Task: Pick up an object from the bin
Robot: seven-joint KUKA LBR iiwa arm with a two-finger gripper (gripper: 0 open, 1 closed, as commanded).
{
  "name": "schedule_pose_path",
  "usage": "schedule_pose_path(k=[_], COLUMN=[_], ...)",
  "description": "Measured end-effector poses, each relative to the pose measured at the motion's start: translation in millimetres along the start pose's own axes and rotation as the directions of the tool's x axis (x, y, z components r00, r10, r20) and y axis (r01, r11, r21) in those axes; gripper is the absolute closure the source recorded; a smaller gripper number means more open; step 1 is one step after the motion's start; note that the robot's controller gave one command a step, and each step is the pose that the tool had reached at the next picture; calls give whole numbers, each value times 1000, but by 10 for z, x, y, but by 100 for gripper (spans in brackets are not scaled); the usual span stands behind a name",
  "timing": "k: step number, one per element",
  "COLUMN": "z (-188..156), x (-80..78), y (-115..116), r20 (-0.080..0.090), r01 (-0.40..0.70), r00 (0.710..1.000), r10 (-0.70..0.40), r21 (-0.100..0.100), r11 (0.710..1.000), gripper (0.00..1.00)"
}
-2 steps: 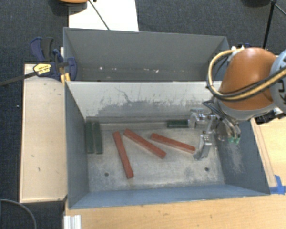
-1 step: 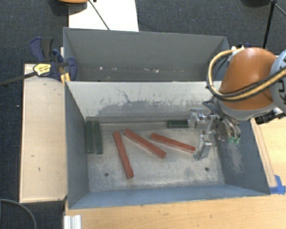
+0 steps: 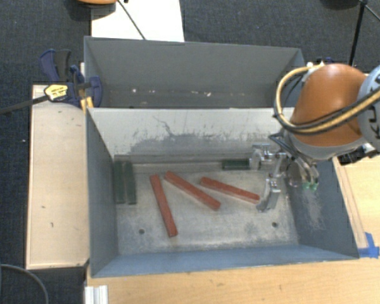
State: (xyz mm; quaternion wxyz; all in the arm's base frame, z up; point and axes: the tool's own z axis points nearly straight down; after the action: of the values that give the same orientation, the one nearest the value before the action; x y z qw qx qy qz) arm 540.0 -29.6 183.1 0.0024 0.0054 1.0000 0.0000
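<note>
- Grey metal bin, camera view: arm comes in from the right, orange wrist cover w/ cables above the bin's right side.
- Low in the bin's right part, near the floor: gripper, at the right end of a red-brown stick. Touching or just beside it, can't tell which.
- Jaws: released or clenched, can't tell from this angle.
- That stick lies flat, slanted, right of centre.
- 2 more like it to its left, both flat on the floor: middle stick, left stick.
- Dark green blocks by the left wall, well apart from the gripper.
- Small dark green piece at the back wall, near the gripper's upper left.
</note>
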Motion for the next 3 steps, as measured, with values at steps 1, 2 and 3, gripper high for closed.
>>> schedule_pose_path(k=[1, 2, 3], z=[113, 341, 1114], x=[-24, -204, 33], y=[-411, -501, -243], r20=[-12, 10, -1], r01=[17, 94, 125], r00=[1000, 995, 992], r10=[-17, -95, -125], r21=[-3, 4, -1], r11=[1000, 996, 992], gripper=[0, 0, 0])
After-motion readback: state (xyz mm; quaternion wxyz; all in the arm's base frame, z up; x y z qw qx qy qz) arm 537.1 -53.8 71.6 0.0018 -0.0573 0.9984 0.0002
